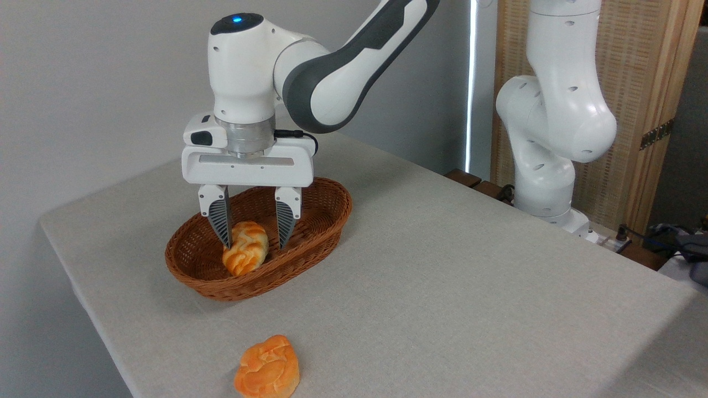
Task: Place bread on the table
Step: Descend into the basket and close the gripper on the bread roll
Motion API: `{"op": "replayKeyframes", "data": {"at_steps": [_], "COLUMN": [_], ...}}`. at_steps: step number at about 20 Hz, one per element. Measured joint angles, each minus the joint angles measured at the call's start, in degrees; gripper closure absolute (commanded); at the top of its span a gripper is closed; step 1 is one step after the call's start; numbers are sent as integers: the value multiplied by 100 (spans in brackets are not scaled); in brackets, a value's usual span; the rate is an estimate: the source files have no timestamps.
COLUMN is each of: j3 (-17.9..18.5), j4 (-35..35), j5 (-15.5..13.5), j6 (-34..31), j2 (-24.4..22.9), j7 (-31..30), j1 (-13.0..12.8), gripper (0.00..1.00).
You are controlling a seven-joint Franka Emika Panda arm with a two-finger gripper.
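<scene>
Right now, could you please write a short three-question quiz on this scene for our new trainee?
1. True or false: the braided bread lies inside the wicker basket.
2. The gripper is: A) shut on the bread, B) open, with a finger each side of the bread, C) over the orange bun.
3. Where does the orange bun lie?

Key: 1 true; 2 B; 3 on the table, in front of the basket, near the edge.

White arm (332, 72), dark grey joint covers, blue light on top; gripper (255, 243) white, ribbed grey fingers (220, 218).
</scene>
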Motion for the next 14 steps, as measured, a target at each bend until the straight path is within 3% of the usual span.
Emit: {"op": "replayKeyframes", "data": {"at_steps": [14], "j3": [-6], "j4": [4], "j5": [-217], "j6": [97], "j2": [4], "j7": [2], "j1": [31], "gripper": [0]}}
